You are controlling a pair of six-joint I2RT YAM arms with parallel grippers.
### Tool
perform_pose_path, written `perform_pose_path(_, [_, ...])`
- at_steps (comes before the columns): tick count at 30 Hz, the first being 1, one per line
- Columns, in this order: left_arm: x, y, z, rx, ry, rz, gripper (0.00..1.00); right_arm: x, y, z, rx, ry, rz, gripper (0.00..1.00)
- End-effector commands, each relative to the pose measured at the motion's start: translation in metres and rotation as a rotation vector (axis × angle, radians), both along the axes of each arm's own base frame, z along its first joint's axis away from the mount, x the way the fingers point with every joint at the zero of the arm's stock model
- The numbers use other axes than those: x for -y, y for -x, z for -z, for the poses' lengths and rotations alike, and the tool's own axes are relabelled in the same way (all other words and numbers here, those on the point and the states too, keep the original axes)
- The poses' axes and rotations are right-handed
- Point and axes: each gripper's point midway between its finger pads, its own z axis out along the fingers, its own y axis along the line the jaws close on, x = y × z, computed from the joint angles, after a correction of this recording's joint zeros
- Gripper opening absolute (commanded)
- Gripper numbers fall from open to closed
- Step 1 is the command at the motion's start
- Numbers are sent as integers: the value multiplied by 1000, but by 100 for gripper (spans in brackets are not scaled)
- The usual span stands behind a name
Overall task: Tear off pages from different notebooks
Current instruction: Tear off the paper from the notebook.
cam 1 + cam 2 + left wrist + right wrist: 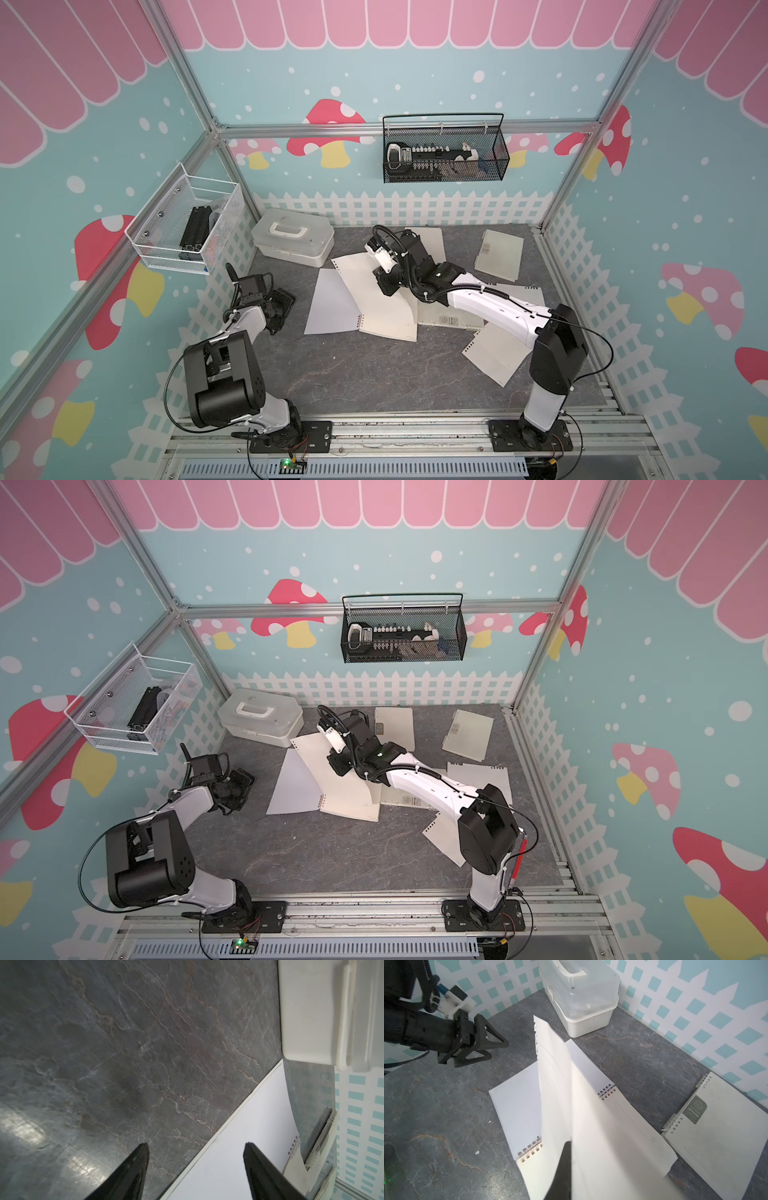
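A: Where's the page?

B: Pinched in the right claw [384, 286], which is closed on one edge of it. The page [556, 1084] stands up from the open notebook [517, 1109] in the middle of the bench [374, 374]. Its punched edge is high in the air and, as far as I can judge, clear of the coil [532, 1150].

A: How will it handle?

B: Light and floppy, I'd say. It bows under its own weight, and the holed edge looks ragged, so a hard tug could rip it. It's best held near a plain edge with a flat pinch, well away from the holes. The notebook is stiffer and heavier, and would want pressing down close to the coil.

A: And the arms?

B: The right arm [490, 307] reaches from the near right corner to the middle, wrist bent down over the notebook. The left arm [245, 320] is folded back by the left edge. The left claw [196, 1145] hangs low over bare bench near the notebook, jaws apart, holding nothing.

A: Anything close by?

B: The box [291, 241] sits in the far left corner, just beyond the notebook.
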Motion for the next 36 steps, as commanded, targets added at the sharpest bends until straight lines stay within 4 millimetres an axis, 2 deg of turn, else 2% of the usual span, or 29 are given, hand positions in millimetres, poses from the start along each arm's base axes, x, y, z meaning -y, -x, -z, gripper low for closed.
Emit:
perform_pose_path(1, [15,-9,6,-8,97,57,77,4,1,-10,-5,-21,8,0])
perform_pose_path(3, [23,-14,15,-20,142,98,86,5,-1,-11,-8,-28,17,0])
perform_pose_path(4, [27,-15,20,-33,164,115,87,5,-3,-13,-12,-37,25,0])
perform_pose_path(8, [43,-18,30,-50,198,159,87,10,-8,-26,-22,-78,57,0])
perform_pose_path(13, [70,-20,31,-38,274,216,89,18,-9,-39,-11,-104,93,0])
perform_pose_path(17, [76,-7,18,-19,253,202,90,21,-12,-45,-7,-118,120,0])
perform_pose_path(21, [71,19,0,-24,181,157,92,22,-15,-45,-9,-123,132,0])
perform_pose_path(24, [78,36,-7,-5,190,125,98,22,-16,-48,-5,-128,138,0])
perform_pose_path(28, [111,50,-10,19,262,164,99,22,-17,-50,-2,-135,146,0])
perform_pose_path(31, [137,56,-4,24,337,183,99,21,-17,-51,-2,-141,141,0])
perform_pose_path(34, [162,52,5,56,398,185,99,19,-16,-51,-4,-148,132,0])
perform_pose_path(36, [169,44,10,81,425,172,99,19,-15,-52,-5,-151,130,0])
